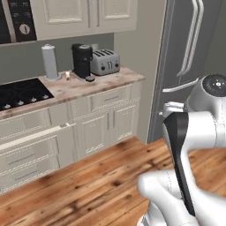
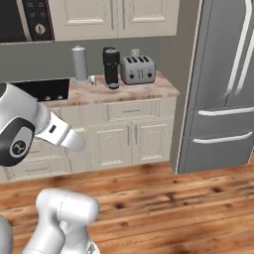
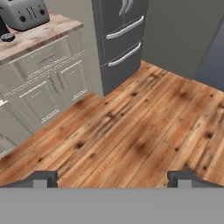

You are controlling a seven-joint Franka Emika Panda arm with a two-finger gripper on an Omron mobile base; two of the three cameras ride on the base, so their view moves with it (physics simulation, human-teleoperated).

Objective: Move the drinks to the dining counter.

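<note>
Gripper (image 3: pixel 112 177) with fingers spread wide and nothing between them, aimed down at the wooden floor (image 3: pixel 140 131). A small whitish bottle (image 1: pixel 67 75), too small to identify surely, stands on the marbled counter (image 1: pixel 101 84), close beside the paper-towel roll (image 1: pixel 50 62), between it and the black coffee machine (image 1: pixel 82 60). Beside these stand the toaster (image 1: pixel 105 62) and the black cooktop (image 1: pixel 22 92); the grey refrigerator (image 2: pixel 223 84) lies to the right.

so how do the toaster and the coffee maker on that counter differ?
Colour: the toaster is silver-grey, the coffee maker black. Shape: the toaster is low and wide with slots on top, the coffee maker tall and narrow. Place: the toaster sits nearer the fridge, the coffee maker between it and the grey cylinder. Both stand upright at the back of the marbled counter.
</note>
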